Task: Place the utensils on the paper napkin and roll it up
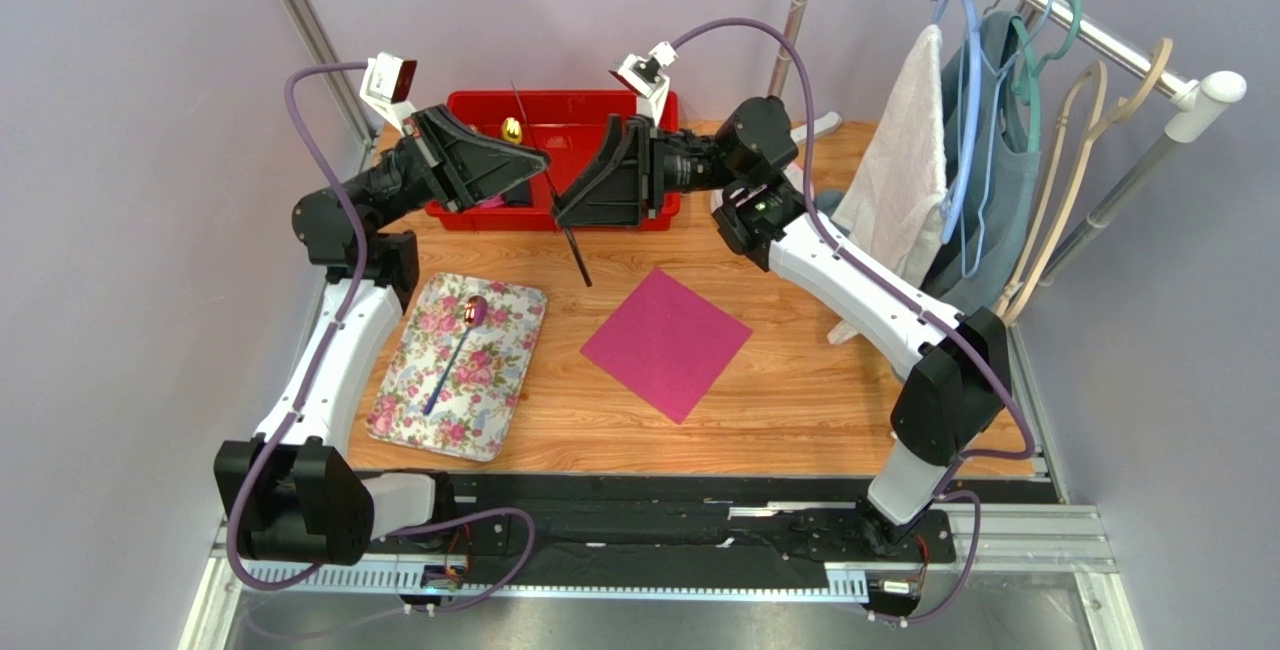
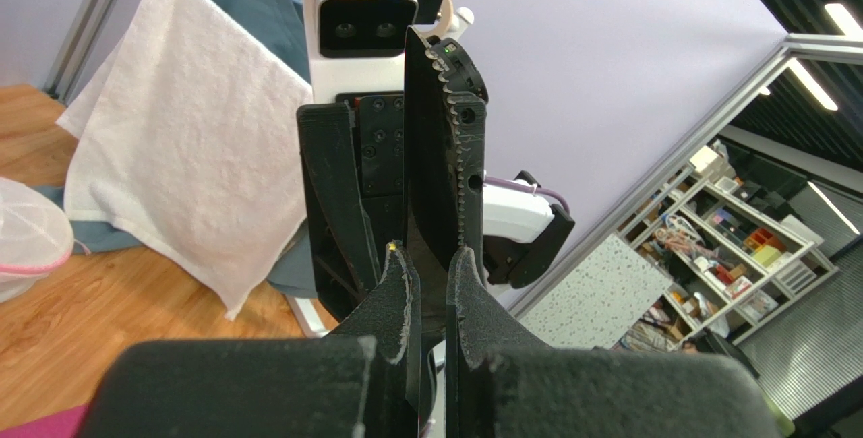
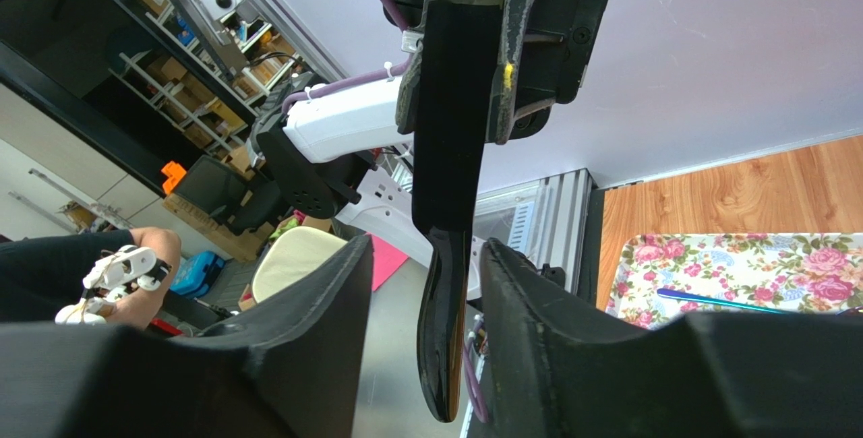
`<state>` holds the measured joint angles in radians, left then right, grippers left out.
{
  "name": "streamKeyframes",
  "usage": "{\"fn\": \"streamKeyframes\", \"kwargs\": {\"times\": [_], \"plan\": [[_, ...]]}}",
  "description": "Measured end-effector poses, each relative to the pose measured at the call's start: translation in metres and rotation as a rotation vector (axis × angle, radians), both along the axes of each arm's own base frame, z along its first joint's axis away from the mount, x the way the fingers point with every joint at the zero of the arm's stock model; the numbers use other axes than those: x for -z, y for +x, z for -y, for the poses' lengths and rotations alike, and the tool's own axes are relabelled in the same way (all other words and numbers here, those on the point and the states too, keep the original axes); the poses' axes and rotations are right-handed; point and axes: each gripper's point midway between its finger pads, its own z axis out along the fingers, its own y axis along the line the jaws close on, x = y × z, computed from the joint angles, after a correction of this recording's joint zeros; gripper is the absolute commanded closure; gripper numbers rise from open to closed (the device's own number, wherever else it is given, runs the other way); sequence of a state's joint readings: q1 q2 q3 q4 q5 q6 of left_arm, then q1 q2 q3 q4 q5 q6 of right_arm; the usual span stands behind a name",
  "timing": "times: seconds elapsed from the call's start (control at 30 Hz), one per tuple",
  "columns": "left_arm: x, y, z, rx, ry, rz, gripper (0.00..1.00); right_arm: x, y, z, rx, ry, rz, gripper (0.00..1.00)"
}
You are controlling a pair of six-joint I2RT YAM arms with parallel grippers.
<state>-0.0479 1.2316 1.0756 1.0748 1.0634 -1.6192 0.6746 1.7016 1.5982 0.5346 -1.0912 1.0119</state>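
Right pincer spread around utensil, black handle steeply down toward napkin, top pinched by left pincer.

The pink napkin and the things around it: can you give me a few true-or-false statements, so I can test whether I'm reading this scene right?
1. The pink napkin has nothing on it. True.
2. The left gripper is open and empty. False: it is shut on a black utensil.
3. A spoon lies on the floral cloth. True.
4. The red bin stands beside the arms' bases. False: it is at the far edge of the table.
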Motion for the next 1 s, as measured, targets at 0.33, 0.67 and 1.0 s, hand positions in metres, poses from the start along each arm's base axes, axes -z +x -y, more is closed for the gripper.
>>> {"fn": "streamKeyframes", "kwargs": {"times": [0.33, 0.67, 1.0], "plan": [[0.000, 0.000, -0.001, -0.002, 0.001, 0.000, 1.00, 0.007, 0.003, -0.004, 0.001, -0.012, -0.006, 0.92], [0.010, 0.005, -0.003, -0.031, 0.012, -0.065, 0.01, 0.018, 0.017, -0.009, 0.066, -0.086, -0.048, 1.00], [0.018, 0.058, -0.060, -0.543, 0.224, -0.109, 0.01, 0.155, 0.093, 0.025, 0.620, -0.553, -0.218, 1.00]]}}
